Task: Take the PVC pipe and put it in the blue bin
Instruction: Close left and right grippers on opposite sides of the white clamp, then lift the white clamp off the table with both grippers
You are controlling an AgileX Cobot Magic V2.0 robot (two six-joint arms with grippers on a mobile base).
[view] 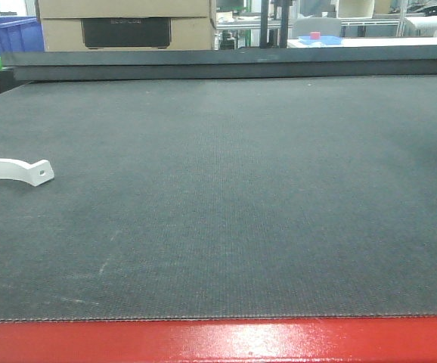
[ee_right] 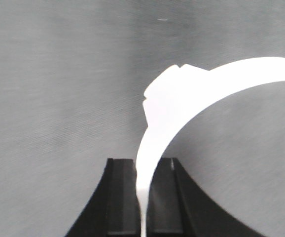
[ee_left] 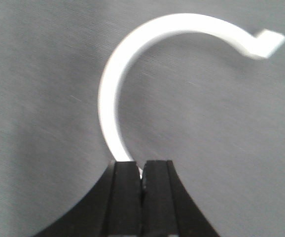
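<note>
In the left wrist view my left gripper (ee_left: 141, 165) is shut on one end of a white arched PVC pipe piece (ee_left: 114, 89); its far end bends into a flat tab (ee_left: 267, 43). In the right wrist view my right gripper (ee_right: 143, 163) is shut on the thin end of another white arched piece (ee_right: 182, 98). In the front view a white arched piece with a holed tab (view: 18, 170) shows at the left edge over the dark mat; neither gripper shows there. A blue bin (view: 5, 32) stands far back at the left, beyond the table.
A dark textured mat (view: 233, 197) covers the table, with a red front edge (view: 218, 342). A cardboard box (view: 128, 24) and a raised dark rail (view: 233, 62) line the back. A small blue tray (view: 320, 39) sits far behind.
</note>
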